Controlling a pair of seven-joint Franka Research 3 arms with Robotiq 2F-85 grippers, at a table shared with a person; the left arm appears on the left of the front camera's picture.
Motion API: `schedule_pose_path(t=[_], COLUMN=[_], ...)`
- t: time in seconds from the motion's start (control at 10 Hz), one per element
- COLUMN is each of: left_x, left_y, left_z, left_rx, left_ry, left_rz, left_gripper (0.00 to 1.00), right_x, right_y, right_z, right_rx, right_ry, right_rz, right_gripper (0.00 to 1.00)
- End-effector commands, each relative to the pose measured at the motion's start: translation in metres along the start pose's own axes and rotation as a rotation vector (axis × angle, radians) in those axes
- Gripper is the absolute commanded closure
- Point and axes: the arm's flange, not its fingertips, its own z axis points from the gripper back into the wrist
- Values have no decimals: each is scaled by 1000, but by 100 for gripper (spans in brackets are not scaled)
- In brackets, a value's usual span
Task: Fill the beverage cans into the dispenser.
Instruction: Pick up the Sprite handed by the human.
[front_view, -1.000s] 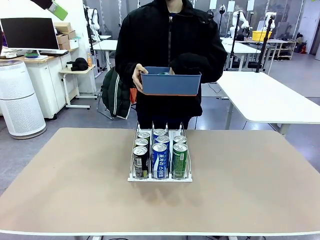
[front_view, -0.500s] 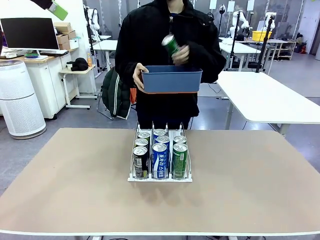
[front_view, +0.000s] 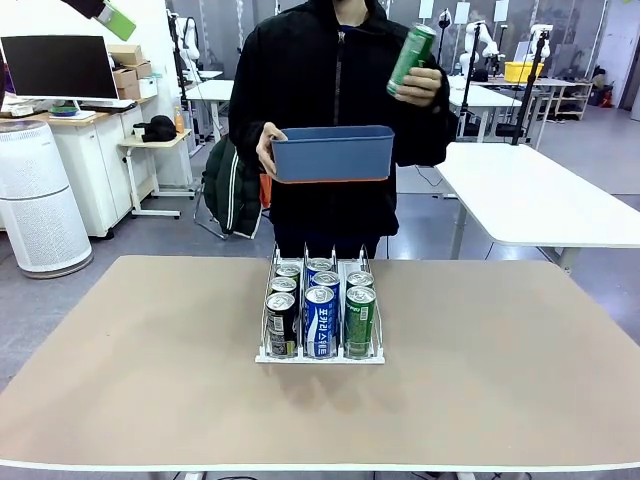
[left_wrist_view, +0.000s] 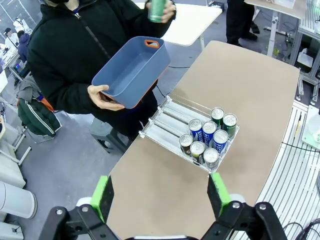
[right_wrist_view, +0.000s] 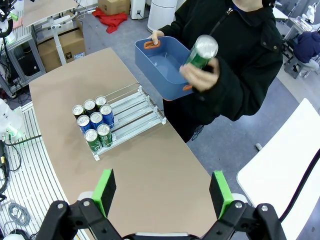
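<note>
A: From the front, where does the dispenser (front_view: 320, 318) sit?
B: Around the middle of the tabletop (front_view: 150, 380), nearer its far edge than the near one. Wide bare surface lies to either side and in front. Eight beverage cans (front_view: 320, 312) fill its lanes: black on the left, blue in the centre, green on the right.

A: And the person?
B: Standing at the far edge, one hand (front_view: 266, 150) on the end of a blue tub (front_view: 332, 153) held at chest height, well above the tabletop. The other hand (front_view: 422, 85) lifts a green can (front_view: 411, 58) up by the shoulder.

A: The left wrist view?
B: The left gripper (left_wrist_view: 162, 195) hangs high over the tabletop, its green pads spread wide with nothing between them. Below, the cans crowd the dispenser's end away from the person; the lanes toward the person lie bare. The tub is tilted, and looks empty.

A: The right wrist view?
B: The right gripper (right_wrist_view: 162, 192) is likewise high, spread wide and holding nothing. The dispenser lies toward the left, its open end near the tabletop edge by the person. Much bare surface lies between it and the gripper. The green can is held up beyond the tub's end.
</note>
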Motion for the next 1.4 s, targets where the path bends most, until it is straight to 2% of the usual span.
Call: schedule_pose_path(t=[0.0, 1.3], left_x=[-1, -1], left_y=[0, 0], left_z=[0, 0], left_rx=[-13, -13], left_ry=[-2, -2], left_rz=[-1, -1], left_gripper=[0, 0], right_x=[0, 0], right_y=[1, 1], right_z=[-1, -1], right_rx=[4, 4], right_ry=[0, 0], right_rz=[1, 1], right_gripper=[0, 0])
